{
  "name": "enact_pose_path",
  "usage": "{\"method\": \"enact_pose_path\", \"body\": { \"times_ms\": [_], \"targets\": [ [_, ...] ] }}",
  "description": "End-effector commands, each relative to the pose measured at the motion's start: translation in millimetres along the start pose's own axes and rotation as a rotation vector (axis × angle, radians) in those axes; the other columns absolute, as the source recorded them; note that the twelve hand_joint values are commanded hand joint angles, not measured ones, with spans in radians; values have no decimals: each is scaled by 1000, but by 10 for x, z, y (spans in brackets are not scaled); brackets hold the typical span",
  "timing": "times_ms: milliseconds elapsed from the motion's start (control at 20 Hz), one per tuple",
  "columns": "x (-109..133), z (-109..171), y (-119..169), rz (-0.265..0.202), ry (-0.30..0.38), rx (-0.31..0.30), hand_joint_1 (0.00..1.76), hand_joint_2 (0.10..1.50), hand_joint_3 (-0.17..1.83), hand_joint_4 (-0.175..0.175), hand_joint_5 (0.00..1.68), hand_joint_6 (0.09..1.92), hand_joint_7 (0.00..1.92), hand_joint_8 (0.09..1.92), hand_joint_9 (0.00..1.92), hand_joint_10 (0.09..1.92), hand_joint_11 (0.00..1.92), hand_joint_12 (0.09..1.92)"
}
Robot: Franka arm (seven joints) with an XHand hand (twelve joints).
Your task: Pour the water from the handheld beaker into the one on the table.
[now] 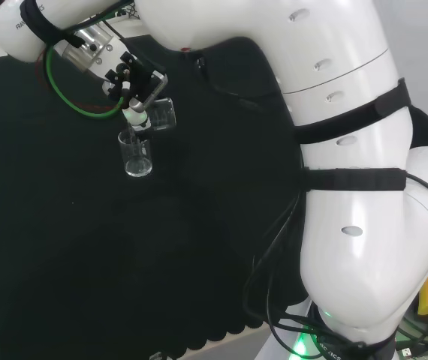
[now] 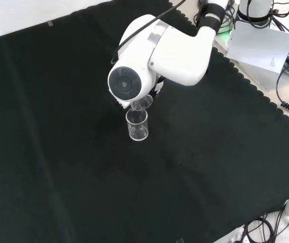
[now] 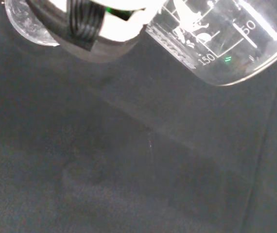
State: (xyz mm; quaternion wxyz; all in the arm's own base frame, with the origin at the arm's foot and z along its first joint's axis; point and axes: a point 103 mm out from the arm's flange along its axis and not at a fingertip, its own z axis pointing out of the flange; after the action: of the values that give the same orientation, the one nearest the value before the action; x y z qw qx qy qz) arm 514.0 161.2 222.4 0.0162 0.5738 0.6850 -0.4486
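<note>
In the head view my hand (image 1: 135,84) is curled round a clear glass beaker (image 1: 162,114), tipped over on its side with its mouth toward a second clear beaker (image 1: 137,156) that stands upright on the black cloth just below it. A thin stream of water runs from the tipped beaker's lip into the standing one. In the front view the standing beaker (image 2: 137,125) sits under the arm's round grey cap, with the tipped beaker's rim (image 2: 141,104) just above it. The wrist view has the held beaker (image 3: 216,39) close up, a dark finger (image 3: 85,22) across it.
The arm's big white links (image 1: 349,150) stand at the right of the head view. Black cloth (image 2: 58,152) spreads wide around the beakers. Beyond the cloth's scalloped edge in the front view lie a white box (image 2: 261,48) and cables.
</note>
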Motion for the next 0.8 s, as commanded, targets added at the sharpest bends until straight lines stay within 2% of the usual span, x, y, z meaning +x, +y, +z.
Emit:
{"method": "enact_pose_path", "body": {
  "times_ms": [50, 800],
  "targets": [
    [3, -17, 16, 2, -10, 17, 1413, 1074, -175, -153, 1069, 855, 1200, 803, 1346, 488, 962, 918],
    [36, -43, 4, 17, -28, 37, 1413, 1073, -175, -154, 1071, 852, 1203, 799, 1348, 483, 964, 916]
  ]
}}
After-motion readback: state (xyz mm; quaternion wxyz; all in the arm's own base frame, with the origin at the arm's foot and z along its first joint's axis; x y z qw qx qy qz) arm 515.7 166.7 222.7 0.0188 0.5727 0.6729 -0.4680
